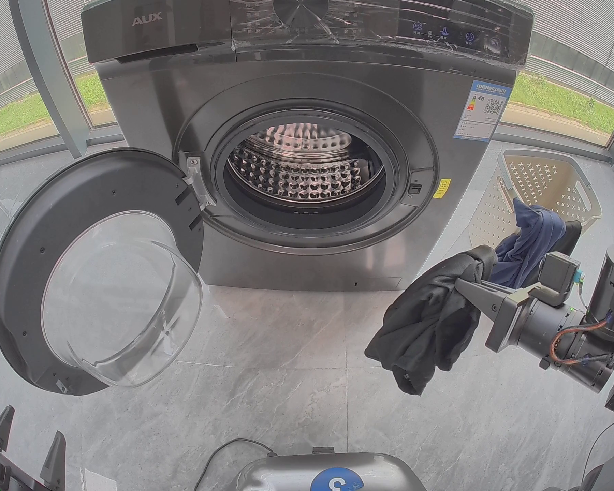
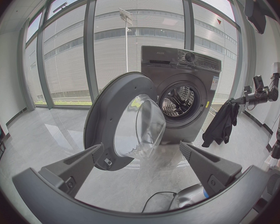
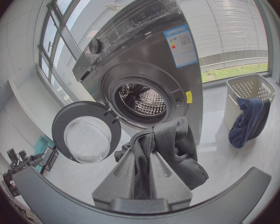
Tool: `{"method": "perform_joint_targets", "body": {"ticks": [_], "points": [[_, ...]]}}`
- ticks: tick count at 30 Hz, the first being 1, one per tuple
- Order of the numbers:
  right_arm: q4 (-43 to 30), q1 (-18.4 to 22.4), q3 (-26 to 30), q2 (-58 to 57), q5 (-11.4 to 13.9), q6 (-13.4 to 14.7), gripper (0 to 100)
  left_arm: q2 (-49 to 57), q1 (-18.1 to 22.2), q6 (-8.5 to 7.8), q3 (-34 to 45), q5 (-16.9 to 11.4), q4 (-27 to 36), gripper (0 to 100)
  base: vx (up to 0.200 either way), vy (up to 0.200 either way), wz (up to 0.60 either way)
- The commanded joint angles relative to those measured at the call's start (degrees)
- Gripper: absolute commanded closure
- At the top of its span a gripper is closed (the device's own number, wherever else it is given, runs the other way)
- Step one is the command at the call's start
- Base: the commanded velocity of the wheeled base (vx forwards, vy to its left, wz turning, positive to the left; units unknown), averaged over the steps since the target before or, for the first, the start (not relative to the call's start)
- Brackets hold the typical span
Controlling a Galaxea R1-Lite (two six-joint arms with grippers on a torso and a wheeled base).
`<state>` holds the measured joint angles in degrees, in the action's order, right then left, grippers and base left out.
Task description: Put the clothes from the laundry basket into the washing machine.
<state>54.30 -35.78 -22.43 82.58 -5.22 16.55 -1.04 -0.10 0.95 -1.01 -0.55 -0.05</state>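
A: Right gripper [image 1: 465, 283] is clamped tight on a black garment [image 1: 423, 325], the bunched top pinched between the fingers and the rest hanging straight down below the jaws, clear of the floor

B: And the target?

A: The washing machine [image 1: 307, 69], its drum mouth [image 1: 303, 165] wide open, out ahead of the fingertips and off toward the robot's left. From the wrist camera it sits just beyond the cloth, nothing in between

B: What about the door [image 1: 95, 274]?

A: Swung out on the far side of the opening from these jaws, so not in the line, I'd say

B: Left gripper [image 2: 141, 146]?

A: Fingers spread, holding nothing, low down and well apart from the drum. The right arm is the nearer one. Behind the right jaws sits the laundry basket [image 1: 551, 184], a blue garment [image 1: 531, 240] draped over its rim, waiting its turn
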Motion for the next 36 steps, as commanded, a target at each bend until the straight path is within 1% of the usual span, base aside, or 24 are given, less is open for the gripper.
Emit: {"method": "perform_joint_targets", "body": {"ticks": [1,2,3,4,5,6,11,14,16,17,24,29,32,35,36], "points": [[1.2,-1.9,-1.5,1.6,0.0,0.5,100,1.0,0.0,-0.86,0.9,0.0,0.0,0,0.000,0.000,0.00],[2.3,-2.2,-2.1,3.6,0.0,0.7,100,0.9,0.1,-0.69,0.9,-0.1,0.0,0,0.000,0.000,0.00],[4.0,-2.1,-2.5,5.5,0.0,0.5,100,1.0,0.2,-0.86,1.0,-0.1,0.0,0,0.000,0.000,0.00],[5.6,-2.1,-3.2,6.9,-0.1,0.3,100,1.0,0.2,-1.74,1.0,-0.2,0.0,0,0.000,0.000,0.00],[5.8,-2.1,-3.4,7.1,-0.1,0.3,100,1.0,0.2,-1.74,1.0,-0.2,0.0,0,0.000,0.000,0.00],[8.5,-2.2,-5.5,9.4,-0.1,0.3,100,1.0,0.2,-1.92,0.9,-0.4,0.1,0,0.000,0.000,0.00],[13.7,-2.3,-11.7,14.9,-0.3,0.4,100,0.9,-0.1,-1.74,0.9,-0.8,0.1,0,0.000,0.000,0.00],[14.5,-3.3,-14.6,15.9,-1.6,0.4,100,1.0,0.0,-2.97,1.0,-2.2,0.0,0,0.000,0.000,0.00],[14.4,-3.8,-16.4,15.9,-1.9,0.5,100,1.0,0.0,-3.94,1.0,-3.1,-0.1,0,0.000,0.000,0.00],[14.4,-3.8,-17.1,15.9,-2.0,0.5,100,1.0,0.0,-4.11,1.0,-3.5,-0.1,0,0.000,0.000,0.00],[14.5,-3.6,-18.3,16.6,-1.6,1.6,100,1.0,0.0,-4.47,1.0,-3.6,-0.5,0,0.000,0.000,0.00],[14.5,-4.0,-19.7,16.7,-1.4,3.0,100,1.0,0.0,-4.47,1.0,-3.6,-0.5,0,0.000,0.000,0.00],[14.5,-4.3,-20.4,16.9,-1.4,3.1,100,1.0,0.0,-4.47,1.0,-3.6,-0.6,0,0.000,0.000,0.00],[14.6,-4.2,-20.4,17.1,-1.4,3.1,100,1.0,0.0,-4.38,1.0,-3.5,-0.7,0,0.000,0.000,0.00],[14.6,-4.1,-20.5,17.3,-1.4,3.1,100,1.0,0.3,-3.76,0.7,-3.1,-1.9,0,0.000,0.000,0.00]]}}
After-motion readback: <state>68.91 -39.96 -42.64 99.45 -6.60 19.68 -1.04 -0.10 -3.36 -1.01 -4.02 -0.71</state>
